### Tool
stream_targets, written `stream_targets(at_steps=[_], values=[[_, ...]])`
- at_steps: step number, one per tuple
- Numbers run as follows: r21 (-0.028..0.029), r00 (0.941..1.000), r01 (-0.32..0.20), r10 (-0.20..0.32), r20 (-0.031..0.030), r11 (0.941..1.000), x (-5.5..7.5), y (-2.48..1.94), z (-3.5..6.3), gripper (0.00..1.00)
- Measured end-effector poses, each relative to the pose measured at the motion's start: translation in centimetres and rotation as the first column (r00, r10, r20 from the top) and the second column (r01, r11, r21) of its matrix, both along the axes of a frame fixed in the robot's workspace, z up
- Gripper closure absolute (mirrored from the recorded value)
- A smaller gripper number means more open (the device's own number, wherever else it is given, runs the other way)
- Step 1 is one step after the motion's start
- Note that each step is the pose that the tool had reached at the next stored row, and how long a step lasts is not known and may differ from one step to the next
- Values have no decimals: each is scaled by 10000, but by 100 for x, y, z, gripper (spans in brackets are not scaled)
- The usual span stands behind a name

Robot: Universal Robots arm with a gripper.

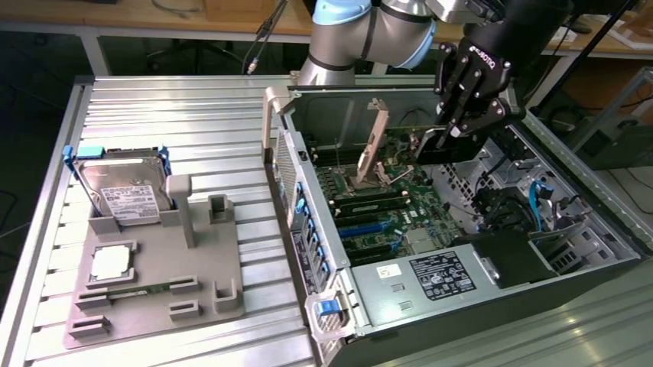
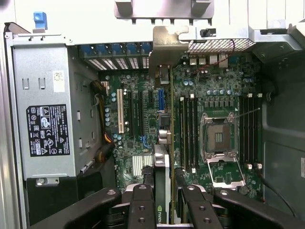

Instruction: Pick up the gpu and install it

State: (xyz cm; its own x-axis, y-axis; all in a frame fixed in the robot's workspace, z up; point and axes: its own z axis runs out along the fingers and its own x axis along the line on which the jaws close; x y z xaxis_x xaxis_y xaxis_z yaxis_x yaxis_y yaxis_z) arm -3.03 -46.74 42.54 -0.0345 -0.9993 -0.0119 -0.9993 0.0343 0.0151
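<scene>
The gpu point(image 1: 393, 141) hangs upright inside the open computer case point(image 1: 571, 191), above the motherboard point(image 1: 393, 210). Its silver end bracket point(image 1: 375, 126) points towards the case's rear wall. My black gripper point(image 1: 449, 138) is shut on the card's other end. In the wrist view the gpu point(image 2: 162, 162) runs edge-on from between my fingers point(image 2: 142, 205) to its bracket point(image 2: 167, 47) at the rear slot openings. It lies roughly over the blue expansion slot point(image 2: 161, 100). I cannot tell whether it touches the slot.
A grey fixture tray point(image 1: 204, 260) on the ribbed metal table at the exterior view's left carries a hard drive point(image 1: 128, 191), a processor point(image 1: 110, 262) and a memory stick point(image 1: 138, 292). Inside the case are the power supply point(image 2: 47, 129), the open processor socket point(image 2: 218, 138) and cables point(image 1: 540, 202).
</scene>
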Motion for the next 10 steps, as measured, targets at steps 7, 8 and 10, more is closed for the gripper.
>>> stream_targets(at_steps=[7, 8, 10], values=[[0, 9999, -130, 130, 0, 9999, 0, 0, 0, 73], [0, 9999, -151, 151, 0, 9999, 0, 0, 0, 73], [0, 9998, -194, 194, 0, 9998, 0, 0, 0, 73]])
